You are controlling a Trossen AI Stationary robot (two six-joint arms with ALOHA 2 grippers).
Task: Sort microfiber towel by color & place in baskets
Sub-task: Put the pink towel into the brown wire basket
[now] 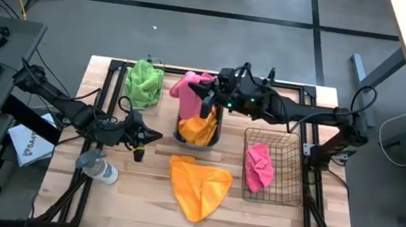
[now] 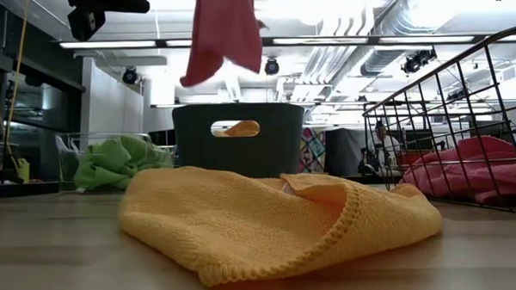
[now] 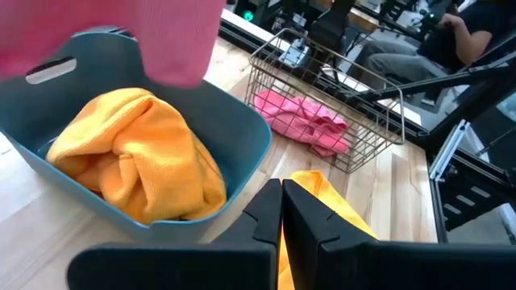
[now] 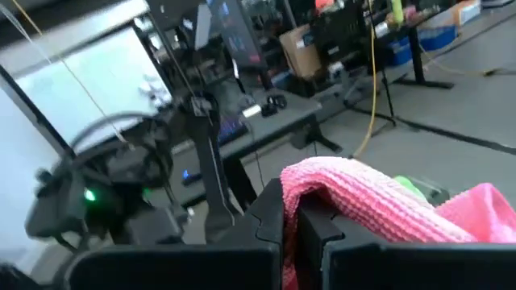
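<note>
A pink towel (image 1: 189, 85) hangs from my right gripper (image 1: 207, 96), which is shut on it above the far left rim of the teal tub (image 1: 216, 134). In the low view the pink towel (image 2: 225, 34) dangles over the tub (image 2: 239, 139). The tub holds an orange towel (image 1: 199, 128). A second orange towel (image 1: 198, 188) lies flat on the table. A green towel (image 1: 143, 81) fills the clear bin. The wire basket (image 1: 285, 187) holds another pink towel (image 1: 258, 167). My left gripper (image 1: 157, 136) is shut and empty, level, left of the tub. My right gripper pinches a bunched part of the pink towel (image 4: 322, 187) between its two fingers, coming level from the table's right. How many layers it holds I cannot tell. The towel is lifted clear and hangs slack below the fingers (image 2: 225, 34) above the tub.
A clear plastic bottle (image 1: 97, 167) lies on the table near its left edge, beside the left arm. A desk with a keyboard and mouse stands left of the table. A seated person (image 3: 451, 40) shows beyond the table. Bare wood lies near the table's near edge.
</note>
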